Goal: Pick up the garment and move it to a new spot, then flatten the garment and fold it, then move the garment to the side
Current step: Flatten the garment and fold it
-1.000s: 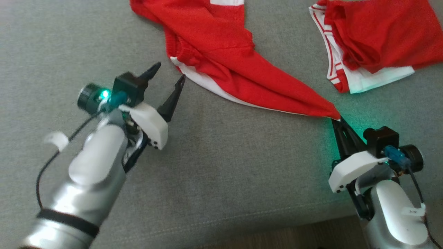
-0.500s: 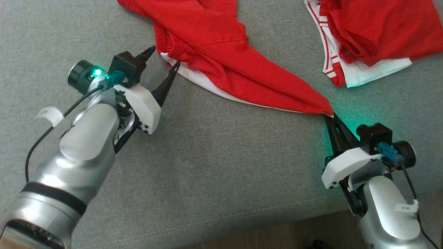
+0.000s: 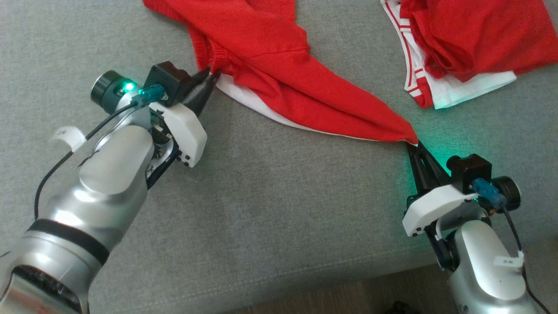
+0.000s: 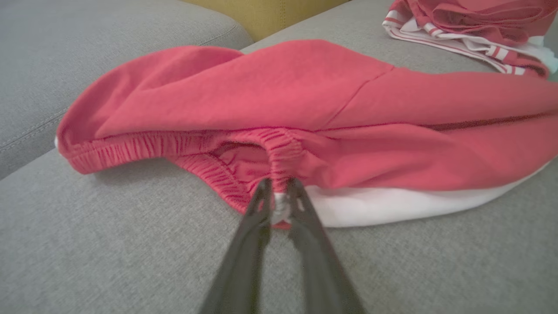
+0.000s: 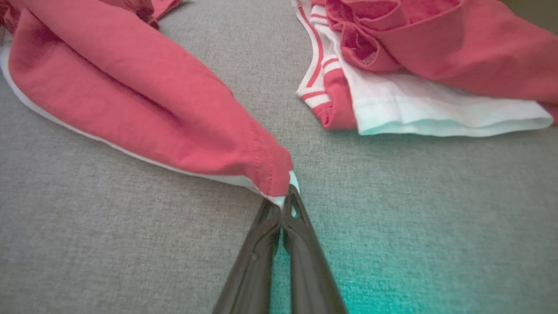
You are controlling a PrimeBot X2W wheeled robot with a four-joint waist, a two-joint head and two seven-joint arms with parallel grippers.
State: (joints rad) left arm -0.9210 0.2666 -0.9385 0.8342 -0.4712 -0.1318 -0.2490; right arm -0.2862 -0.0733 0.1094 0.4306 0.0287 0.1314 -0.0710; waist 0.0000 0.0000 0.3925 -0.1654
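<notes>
On the grey sofa (image 3: pixel 270 209) the red shorts (image 3: pixel 279 74) lie bunched; my left tool (image 3: pixel 210 77) is clamped tight on the waistband (image 4: pixel 174 144), my right tool (image 3: pixel 412 146) on a hem corner (image 5: pixel 279 183). I judge this flattening: next, carry the hem corner toward the back, the left tool staying about in place.

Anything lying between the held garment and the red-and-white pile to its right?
Nothing: bare grey cushion separates garment and pile, in the head view.
</notes>
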